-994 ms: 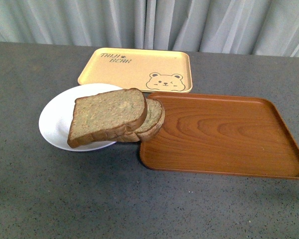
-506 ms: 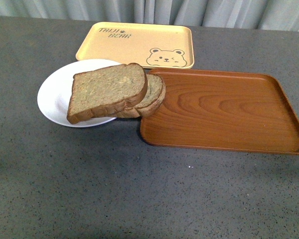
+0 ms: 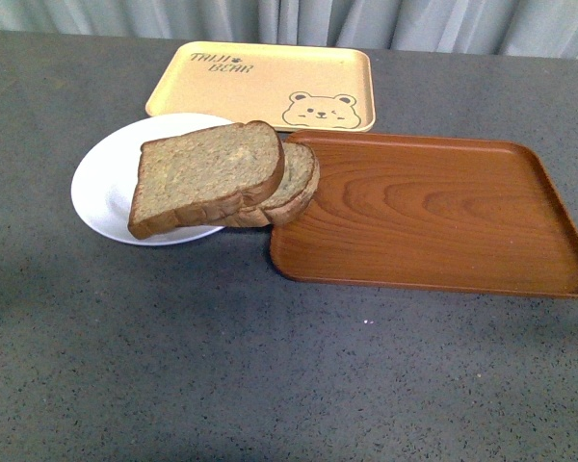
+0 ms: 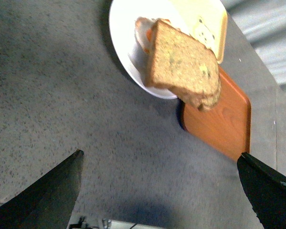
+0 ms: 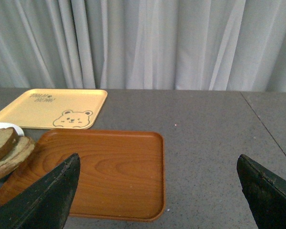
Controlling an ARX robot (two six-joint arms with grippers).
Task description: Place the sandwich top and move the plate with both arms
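Brown sandwich top (image 3: 207, 178) rests in place over the plate (image 3: 101, 183); your left gripper (image 4: 159, 155) and right gripper (image 5: 157, 160) gape empty; next, grasp opposite rims.

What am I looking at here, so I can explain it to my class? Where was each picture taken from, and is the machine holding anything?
This is a robot with two arms. One picture comes from a camera on its body, looking forward; neither arm shows there. The other two come from cameras on its wrists: the two black wedges in each are the fingers of the left tool and the right tool. Both are open and hold nothing. On the dark grey table stands a white plate with a thick bread slice lying over a thinner slice, which juts past the plate's edge toward a brown wooden tray. Behind is a yellow tray with a bear.
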